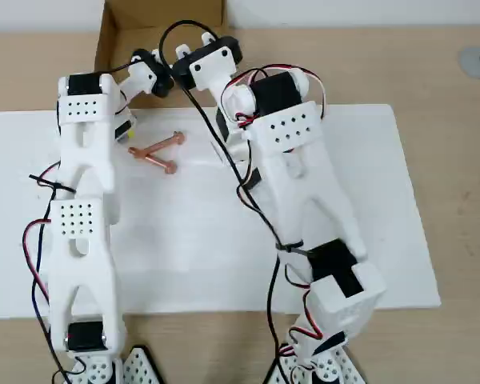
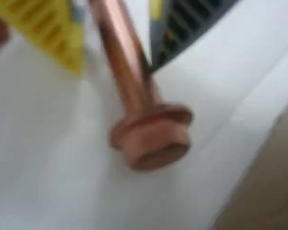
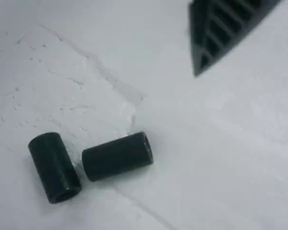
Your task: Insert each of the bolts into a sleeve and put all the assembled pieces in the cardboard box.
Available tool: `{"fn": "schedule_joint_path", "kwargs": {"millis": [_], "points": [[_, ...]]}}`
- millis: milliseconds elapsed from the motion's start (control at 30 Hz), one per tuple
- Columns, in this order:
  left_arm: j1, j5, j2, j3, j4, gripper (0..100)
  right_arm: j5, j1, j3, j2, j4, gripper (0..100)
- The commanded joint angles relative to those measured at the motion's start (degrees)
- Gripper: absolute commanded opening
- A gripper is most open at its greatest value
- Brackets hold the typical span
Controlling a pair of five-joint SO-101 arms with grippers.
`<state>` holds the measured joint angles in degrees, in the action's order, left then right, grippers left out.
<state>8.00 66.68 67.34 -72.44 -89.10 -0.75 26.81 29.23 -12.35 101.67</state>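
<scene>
Bolt (image 2: 144, 124) is lying under L hand (image 2: 113, 67), not held, head on white sheet (image 1: 184, 240), far-left of worktop (image 1: 448, 120). I'm reckoning it's the pick-up step. Next I'm needing R hand (image 3: 206, 52) (grip: can't tell) taking a sleeve (image 3: 117, 155) for alignment.

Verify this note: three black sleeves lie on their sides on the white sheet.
Wrong on the count. Two black sleeves, one beside the other, not three, lie on their sides on the white sheet. The right wrist view shows it.
</scene>
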Motion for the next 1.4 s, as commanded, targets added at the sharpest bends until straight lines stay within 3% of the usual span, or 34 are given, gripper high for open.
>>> {"fn": "schedule_joint_path", "kwargs": {"millis": [0, 533, 700, 833, 1033, 1133, 1300, 1367], "points": [[1.1, 0.4, 1.6, 0.8, 0.1, 4, -0.1, -0.4, 0.0, 3.9, 0.8, 53.5], [1.5, 0.1, 0.7, -1.4, -0.3, 1, -0.3, -0.4, 0.1, 3.6, 0.8, 53.5], [1.1, -1.9, -3.0, -13.6, -9.2, 1, -0.3, -0.4, 0.0, 3.8, 0.8, 53.5], [1.9, -7.9, -5.1, -22.4, -11.3, 1, -0.4, -0.3, 0.0, 3.8, 0.8, 53.5], [7.3, -23.8, -11.3, -22.7, -11.5, 1, -2.2, 0.7, 0.0, 3.8, 0.8, 53.5], [10.7, -30.9, -16.3, -19.3, -11.6, 1, -4.2, 0.8, 0.0, 3.2, 0.7, 53.4], [15.8, -36.3, -29.4, -6.2, -11.6, 1, -4.2, -1.9, 0.0, -4.6, 0.4, 52.0], [16.0, -37.4, -36.1, 3.1, -11.6, 1, -10.1, -3.6, 0.6, -10.0, -0.5, 47.2]]}}
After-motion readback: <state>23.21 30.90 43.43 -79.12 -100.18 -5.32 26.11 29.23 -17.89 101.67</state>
